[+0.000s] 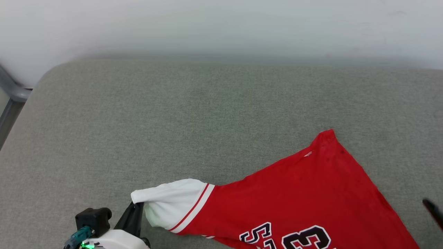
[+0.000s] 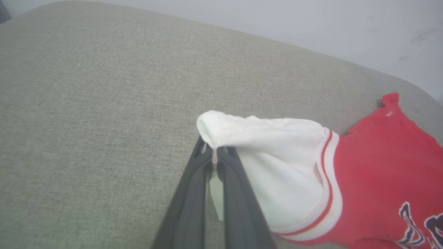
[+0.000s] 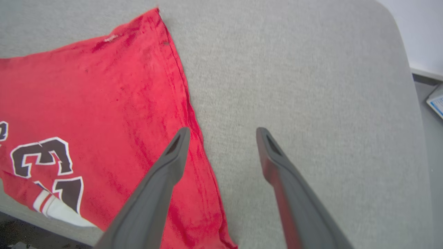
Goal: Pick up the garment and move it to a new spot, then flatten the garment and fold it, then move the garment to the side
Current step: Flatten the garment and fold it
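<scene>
Garment (image 1: 311,193) lies on the grey cushion (image 1: 173,114) at near right, printed number up, one hem corner pointing far. Left gripper (image 2: 214,154) is clamped on the tip of the white sleeve (image 2: 277,166) at near left. Right gripper (image 3: 222,133) is spread wide and empty, poised over the garment's right edge. Judged step: flattening. The left should draw the sleeve leftward, low and slow. The right should pin the right edge first, or the body will likely slide along.

Garment (image 1: 311,193): red body; white sleeve, lower left of frame, with red-and-white stripe trim; black characters outlined white along bottom edge. Surface (image 1: 173,121): plain grey-green weave. Wall (image 1: 221,24): pale grey-white. Left end effector (image 2: 214,157), right end effector (image 3: 223,131): both dark grey.
</scene>
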### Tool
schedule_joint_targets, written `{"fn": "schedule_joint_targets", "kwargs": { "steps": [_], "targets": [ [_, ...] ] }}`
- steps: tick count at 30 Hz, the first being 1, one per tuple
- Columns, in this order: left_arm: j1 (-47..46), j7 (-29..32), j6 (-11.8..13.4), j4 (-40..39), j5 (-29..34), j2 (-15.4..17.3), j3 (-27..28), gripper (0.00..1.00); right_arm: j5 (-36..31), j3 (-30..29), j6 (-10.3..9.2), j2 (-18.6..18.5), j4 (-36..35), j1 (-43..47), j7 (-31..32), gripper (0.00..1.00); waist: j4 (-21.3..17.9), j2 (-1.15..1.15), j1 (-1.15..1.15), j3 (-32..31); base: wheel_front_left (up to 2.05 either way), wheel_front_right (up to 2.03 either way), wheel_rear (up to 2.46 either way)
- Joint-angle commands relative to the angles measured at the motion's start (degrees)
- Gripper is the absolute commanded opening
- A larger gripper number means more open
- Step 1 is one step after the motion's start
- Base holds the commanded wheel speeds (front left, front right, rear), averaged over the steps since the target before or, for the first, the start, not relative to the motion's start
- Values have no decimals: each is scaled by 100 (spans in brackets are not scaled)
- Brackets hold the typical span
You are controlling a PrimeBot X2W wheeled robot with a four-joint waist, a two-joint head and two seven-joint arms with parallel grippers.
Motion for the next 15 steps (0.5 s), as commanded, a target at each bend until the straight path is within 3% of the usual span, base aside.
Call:
{"fn": "schedule_joint_targets", "kwargs": {
  "steps": [1, 8, 15],
  "targets": [
    [-135, 11, 15, -55, 63, -9, -29, 0, -47, -22, -5, -212, -283, -470, 211, 100, 97, 0, 0, 103, 0, 0, 0],
    [-423, 44, -20, -151, 205, -46, -115, 0, -44, 937, -5, -626, -448, -1973, 1016, 100, 360, 0, 0, 417, 0, 0, 0],
    [-733, 53, -68, -225, 310, -145, -211, 0, 62, 2325, -5, -744, 574, -3702, 1883, 100, 635, 0, 0, 747, 0, 0, 0]
  ]
}}
